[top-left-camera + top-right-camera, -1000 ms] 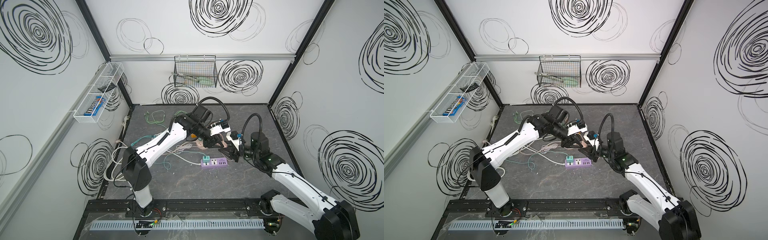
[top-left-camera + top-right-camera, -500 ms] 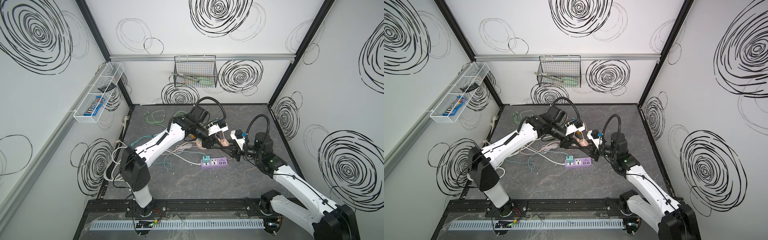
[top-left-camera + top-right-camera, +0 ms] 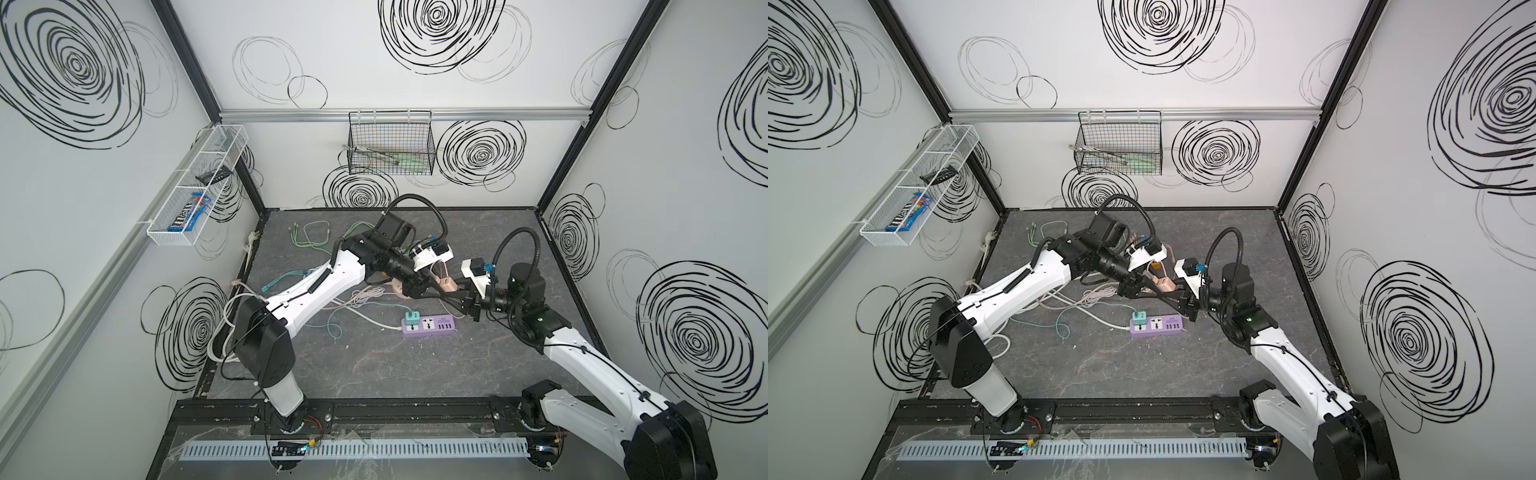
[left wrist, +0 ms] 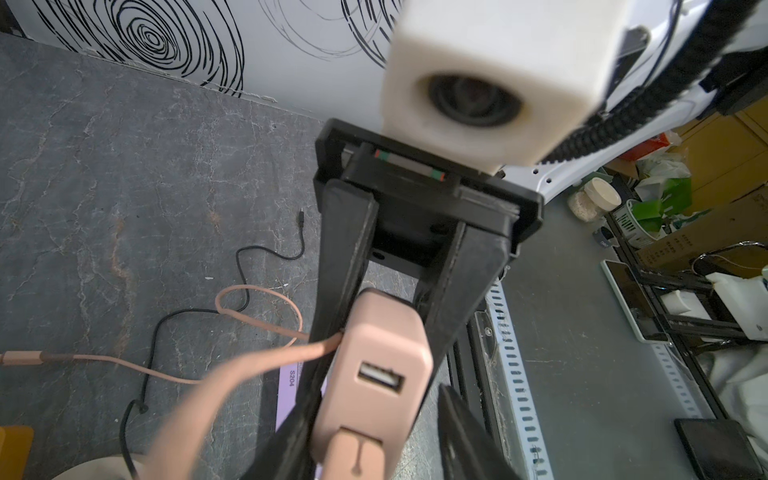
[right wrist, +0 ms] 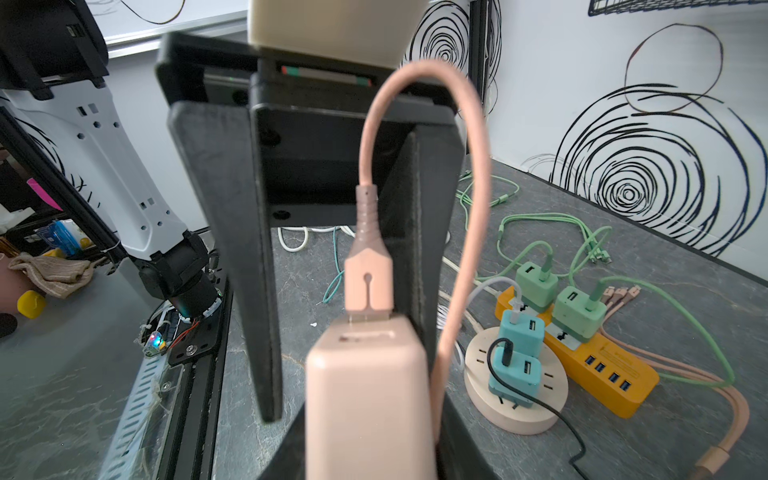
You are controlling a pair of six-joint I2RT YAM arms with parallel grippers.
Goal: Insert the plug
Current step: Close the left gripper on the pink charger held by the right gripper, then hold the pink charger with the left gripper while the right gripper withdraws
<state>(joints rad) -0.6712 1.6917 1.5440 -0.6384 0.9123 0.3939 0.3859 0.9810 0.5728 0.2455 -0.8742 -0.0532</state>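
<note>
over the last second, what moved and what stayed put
The right claw drew back toward the right side, and its jaws hold the pink charger. The left claw lifted slightly toward the back wall, open beside the charger with the pink USB plug seated in it. The purple power strip and the loose cables lie unchanged.

L arm reaches from the front-left of the counter toward mid; R arm comes in from front-right. Left gripper (image 3: 442, 291) and right gripper (image 3: 457, 301) meet tip to tip above the counter's middle, left jaws open and empty, right jaws gripping.
</note>
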